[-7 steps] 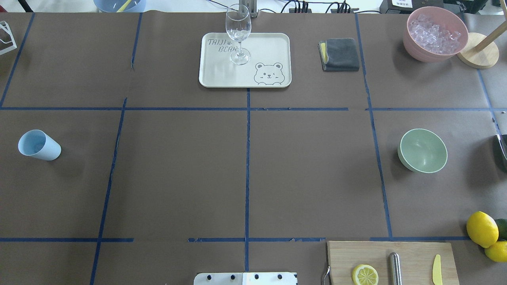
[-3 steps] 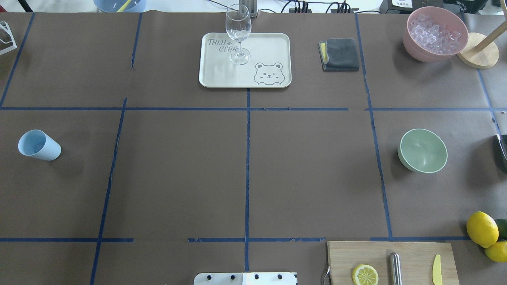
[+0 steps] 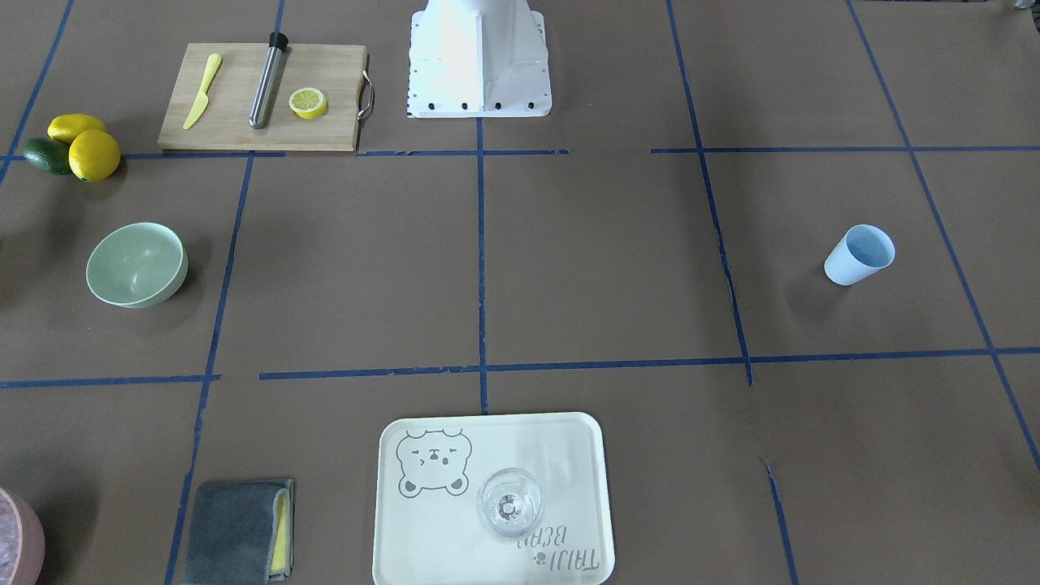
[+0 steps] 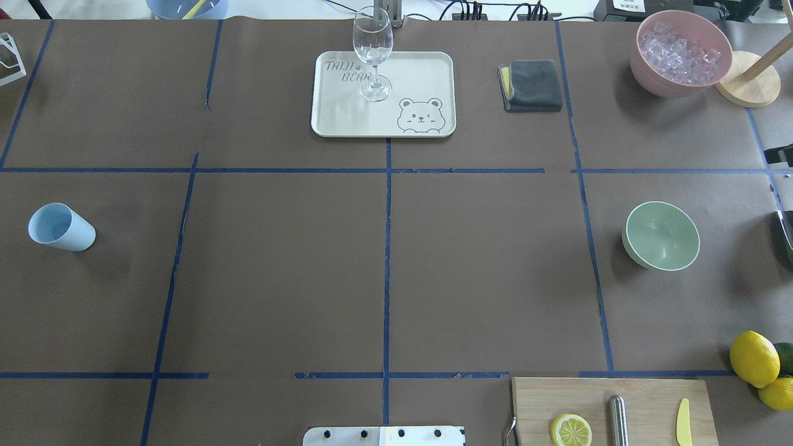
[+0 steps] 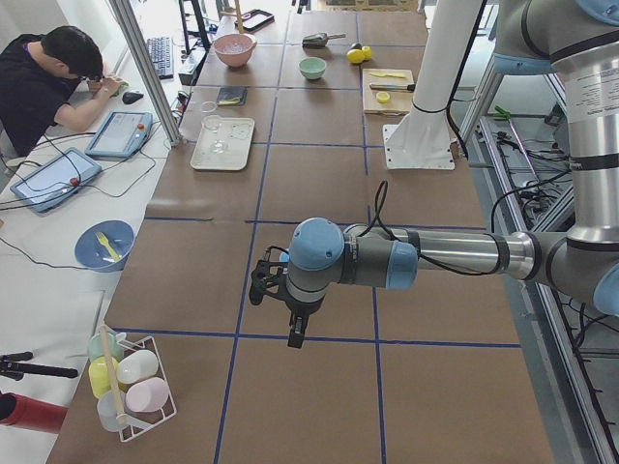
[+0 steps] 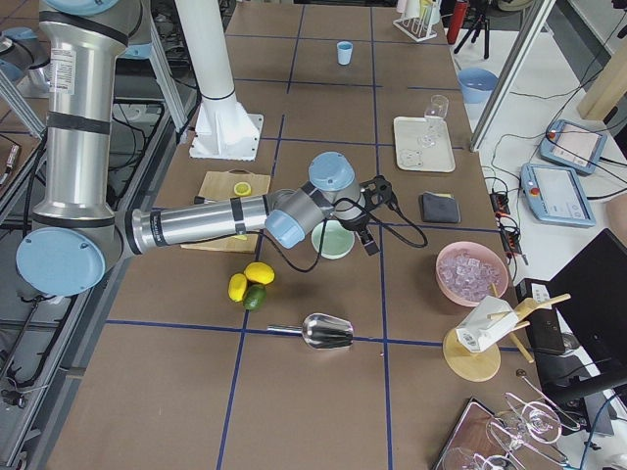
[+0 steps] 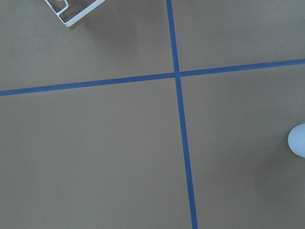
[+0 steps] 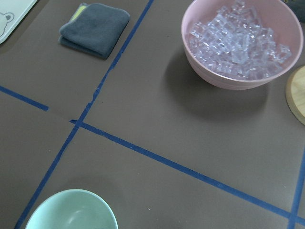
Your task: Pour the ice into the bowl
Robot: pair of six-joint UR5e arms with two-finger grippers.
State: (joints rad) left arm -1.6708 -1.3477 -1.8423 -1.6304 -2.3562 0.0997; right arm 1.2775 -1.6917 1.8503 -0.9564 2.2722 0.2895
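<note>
- Something dark has poked in at the right edge of the overhead view since a moment ago, a piece of hardware (image 4: 779, 155) between the pink bowl (image 4: 647, 77) of ice cubes (image 4: 678, 52) and the mint-green bowl (image 4: 661, 238). Everything else has stayed put.
- Front-facing: the mint-green bowl sits upright and empty on the brown table (image 3: 569, 268), and the pale blue cup (image 3: 860, 254) stands well apart across it.
- Exterior left: the left gripper (image 5: 291, 333) hangs high over the table; whether it is spread or pressed together, I cannot tell.
- Exterior right: the right gripper (image 6: 369, 240) hovers just beside the mint-green bowl. Its jaws are unreadable. A metal scoop (image 6: 328, 331) lies near.
- Left wrist: blue tape cross (image 7: 177, 74), with a sliver of the cup at the edge.
- Right wrist: the mint-green bowl's rim shows below, and the ice cubes fill the pink bowl above.
</note>
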